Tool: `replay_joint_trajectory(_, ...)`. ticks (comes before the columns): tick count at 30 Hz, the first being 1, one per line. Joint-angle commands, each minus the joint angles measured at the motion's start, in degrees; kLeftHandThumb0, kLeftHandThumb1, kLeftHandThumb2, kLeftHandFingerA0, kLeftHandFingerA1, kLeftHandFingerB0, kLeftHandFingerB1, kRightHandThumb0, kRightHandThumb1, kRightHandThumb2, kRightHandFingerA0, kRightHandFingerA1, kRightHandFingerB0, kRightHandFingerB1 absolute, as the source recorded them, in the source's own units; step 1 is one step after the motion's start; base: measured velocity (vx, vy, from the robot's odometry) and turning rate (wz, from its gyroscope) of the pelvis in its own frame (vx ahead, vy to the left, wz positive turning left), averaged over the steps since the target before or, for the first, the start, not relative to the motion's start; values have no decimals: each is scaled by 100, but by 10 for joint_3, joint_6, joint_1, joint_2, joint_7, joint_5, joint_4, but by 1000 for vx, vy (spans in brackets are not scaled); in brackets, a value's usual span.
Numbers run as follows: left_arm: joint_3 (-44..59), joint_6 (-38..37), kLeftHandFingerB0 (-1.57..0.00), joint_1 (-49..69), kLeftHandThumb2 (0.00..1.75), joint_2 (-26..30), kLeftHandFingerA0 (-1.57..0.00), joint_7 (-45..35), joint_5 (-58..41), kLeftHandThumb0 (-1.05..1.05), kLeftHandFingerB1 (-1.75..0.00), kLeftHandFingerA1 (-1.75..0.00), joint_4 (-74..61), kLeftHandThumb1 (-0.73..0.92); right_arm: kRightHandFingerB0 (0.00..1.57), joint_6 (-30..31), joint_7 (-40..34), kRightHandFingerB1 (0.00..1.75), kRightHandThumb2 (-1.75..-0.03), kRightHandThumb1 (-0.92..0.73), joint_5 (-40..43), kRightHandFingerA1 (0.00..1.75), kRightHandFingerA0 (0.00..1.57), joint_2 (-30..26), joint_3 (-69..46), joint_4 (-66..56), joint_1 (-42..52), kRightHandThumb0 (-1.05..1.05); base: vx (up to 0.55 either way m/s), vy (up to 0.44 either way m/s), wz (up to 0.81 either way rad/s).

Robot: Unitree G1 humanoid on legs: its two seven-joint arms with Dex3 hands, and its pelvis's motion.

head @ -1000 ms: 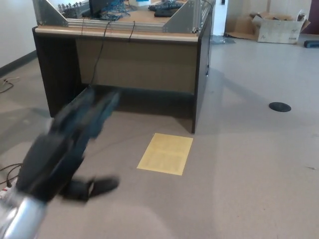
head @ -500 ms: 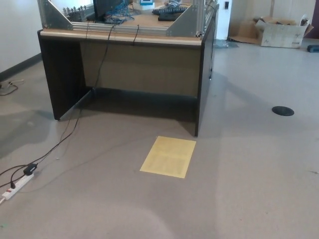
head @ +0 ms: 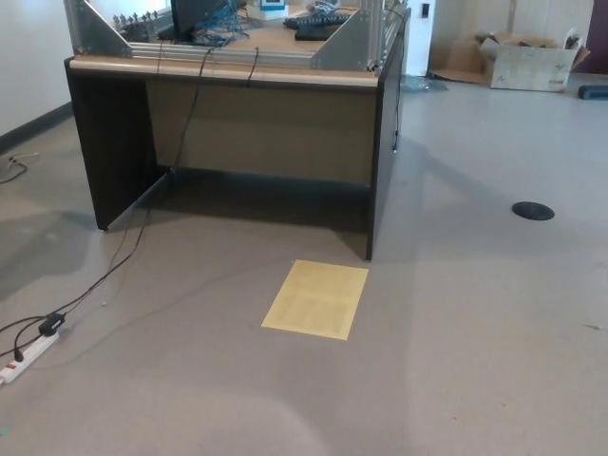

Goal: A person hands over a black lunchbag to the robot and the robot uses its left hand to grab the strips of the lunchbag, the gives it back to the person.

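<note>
No hand, lunchbag or person in view. Risk: handover missed w/ nothing raised; power strip (head: pixel 24 359) cable trails floor nr desk (head: pixel 228 71) left corner, trip hazard.

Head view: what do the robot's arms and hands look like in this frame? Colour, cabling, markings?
Nothing to describe: neither arm nor hand shows in the head view now, and no person or lunchbag either. The frame includes the dark desk, a yellow sheet on the floor, a white power strip with its black cable, and a cardboard box at the back.
</note>
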Motion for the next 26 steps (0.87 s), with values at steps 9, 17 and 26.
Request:
replay_joint_trajectory(9,-5,-28,-22,-33,61,12,-21,-18,-35,-73,-28,-29,22,68,42,-7,-9,37,-64,-77,8,40,47,-11,-6,10,-17,-68,0,0,0)
replay_joint_trajectory(17,-4,-25,-22,-33,61,10,-21,-28,-46,-70,-28,-29,16,65,42,-9,-2,38,-63,-76,14,42,47,-12,-10,11,-20,-68,0,0,0)
replay_joint_trajectory(26,-6,-30,-21,-38,61,10,-21,-31,-52,-72,-28,-29,19,65,42,-5,0,38,-63,-76,16,41,47,-12,-11,12,-25,-70,0,0,0)
